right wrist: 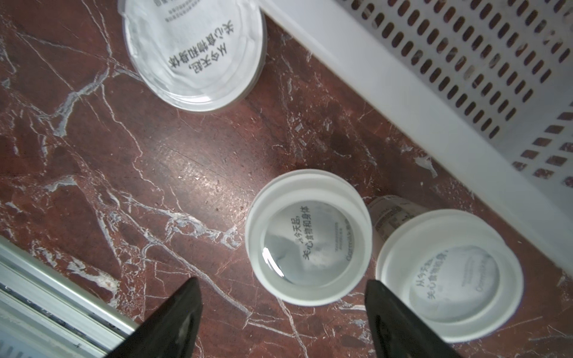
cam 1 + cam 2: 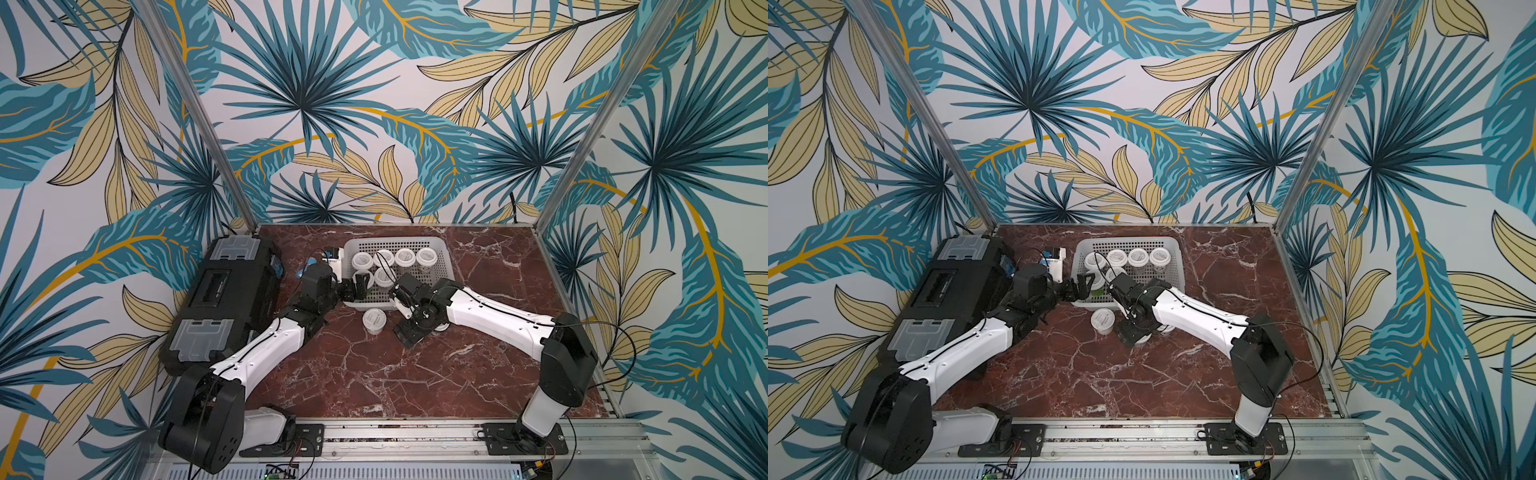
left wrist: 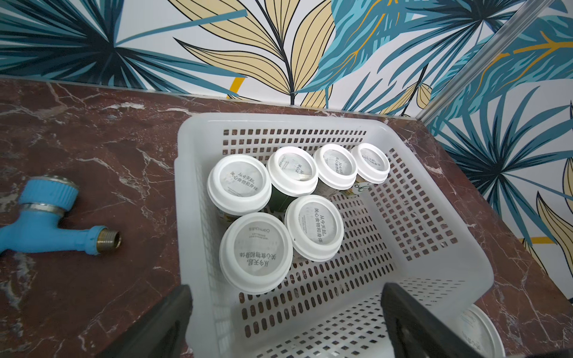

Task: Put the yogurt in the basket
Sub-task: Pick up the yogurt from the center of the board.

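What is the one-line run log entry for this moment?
basket: six yogurt cups inside | table: three yogurt cups outside | left tool: open, empty, over basket | right tool: open, empty, over one yogurt cup

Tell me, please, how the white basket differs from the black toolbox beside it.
The basket is pale and perforated; the toolbox is black and solid-walled. The basket is open on top and holds six yogurt cups; the toolbox is shut, with translucent grey panels in its lid. The toolbox is longer than the basket. Both are rectangular containers.
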Available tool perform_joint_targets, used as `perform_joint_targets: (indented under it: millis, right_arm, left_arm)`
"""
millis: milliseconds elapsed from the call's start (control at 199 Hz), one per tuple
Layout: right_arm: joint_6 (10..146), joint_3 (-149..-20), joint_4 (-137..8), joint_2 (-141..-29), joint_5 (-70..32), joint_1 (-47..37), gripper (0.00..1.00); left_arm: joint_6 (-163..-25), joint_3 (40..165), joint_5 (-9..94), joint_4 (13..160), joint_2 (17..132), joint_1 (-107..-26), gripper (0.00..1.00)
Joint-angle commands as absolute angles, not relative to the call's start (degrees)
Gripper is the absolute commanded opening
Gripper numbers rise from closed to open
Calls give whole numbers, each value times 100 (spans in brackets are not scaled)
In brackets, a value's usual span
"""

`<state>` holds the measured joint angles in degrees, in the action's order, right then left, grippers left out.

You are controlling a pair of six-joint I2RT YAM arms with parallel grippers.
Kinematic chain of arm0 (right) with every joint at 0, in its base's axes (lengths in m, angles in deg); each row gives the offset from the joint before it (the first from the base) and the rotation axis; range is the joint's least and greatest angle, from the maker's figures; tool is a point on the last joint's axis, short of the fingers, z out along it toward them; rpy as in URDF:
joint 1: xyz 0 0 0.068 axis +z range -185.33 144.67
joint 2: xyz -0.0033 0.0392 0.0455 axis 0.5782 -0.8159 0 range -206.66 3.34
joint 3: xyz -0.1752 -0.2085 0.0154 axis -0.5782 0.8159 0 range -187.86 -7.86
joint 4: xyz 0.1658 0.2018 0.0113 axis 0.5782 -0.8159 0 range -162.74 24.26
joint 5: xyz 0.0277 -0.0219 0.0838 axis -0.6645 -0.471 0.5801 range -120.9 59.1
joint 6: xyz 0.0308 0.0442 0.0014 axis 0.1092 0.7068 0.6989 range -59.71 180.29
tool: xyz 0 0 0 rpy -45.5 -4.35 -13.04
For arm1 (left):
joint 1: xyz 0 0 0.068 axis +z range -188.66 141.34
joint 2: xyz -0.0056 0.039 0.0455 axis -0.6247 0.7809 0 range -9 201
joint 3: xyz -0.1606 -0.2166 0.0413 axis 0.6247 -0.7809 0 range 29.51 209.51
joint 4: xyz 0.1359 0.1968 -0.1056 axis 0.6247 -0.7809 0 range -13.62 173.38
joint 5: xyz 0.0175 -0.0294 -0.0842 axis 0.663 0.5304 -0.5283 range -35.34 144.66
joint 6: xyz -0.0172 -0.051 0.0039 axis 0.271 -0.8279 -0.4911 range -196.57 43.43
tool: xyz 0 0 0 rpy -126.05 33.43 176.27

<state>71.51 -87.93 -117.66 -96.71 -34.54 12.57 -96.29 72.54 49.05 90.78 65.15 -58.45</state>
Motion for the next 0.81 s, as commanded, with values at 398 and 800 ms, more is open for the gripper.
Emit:
perform_joint_targets:
  millis: [398, 800]
  right_arm:
    - [7265, -8697, -11539, -9907, -3372, 1108, 86]
    - [7308, -8607, -11416, -9536, -3236, 1111, 86]
  left_arm:
    - [-9590, 7389, 5131, 9015, 6439, -5837, 100]
    - [-9590, 7372, 5144, 9023, 6404, -5843, 100]
